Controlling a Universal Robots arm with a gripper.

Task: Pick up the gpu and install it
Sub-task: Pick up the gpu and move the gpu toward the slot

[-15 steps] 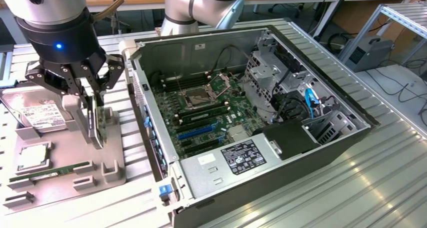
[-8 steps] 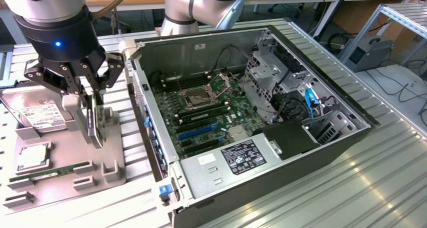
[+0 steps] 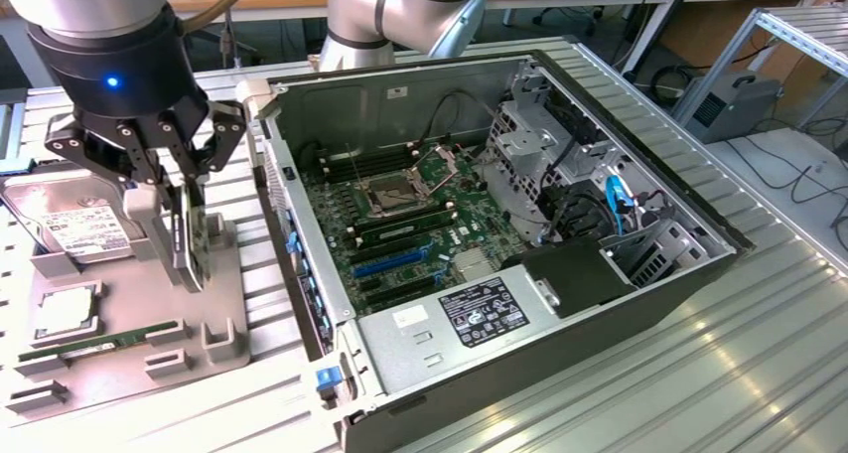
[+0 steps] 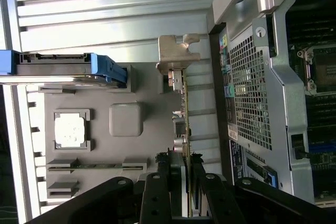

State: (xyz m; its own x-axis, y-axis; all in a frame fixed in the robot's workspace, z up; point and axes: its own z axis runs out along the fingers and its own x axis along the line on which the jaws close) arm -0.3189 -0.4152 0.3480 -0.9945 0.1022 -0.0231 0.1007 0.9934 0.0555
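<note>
ITEM gpu (image 3: 199, 236) (image 4: 185, 109) | POSITION upright on edge over grey tray (image 3: 133, 286) (image 4: 149, 148), between hard drive (image 3: 67, 220) (image 4: 63, 66) and open computer case (image 3: 669, 294) (image 4: 252, 93) | TOOL gripper (image 3: 181, 188) (image 4: 180, 160), fingers narrowed onto both card faces, holding it

gpu (image 3: 198, 246) held over tray (image 3: 233, 279), case (image 3: 597, 364) beside tray

1 gpu (image 3: 199, 246), 1 hard drive (image 3: 73, 225), 1 memory stick (image 3: 99, 342), 1 case (image 3: 384, 95).

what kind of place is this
Likely a robotics lab or workshop: a robot arm hangs over a grey tray of computer parts, beside an open computer case on a ribbed metal table.
</note>
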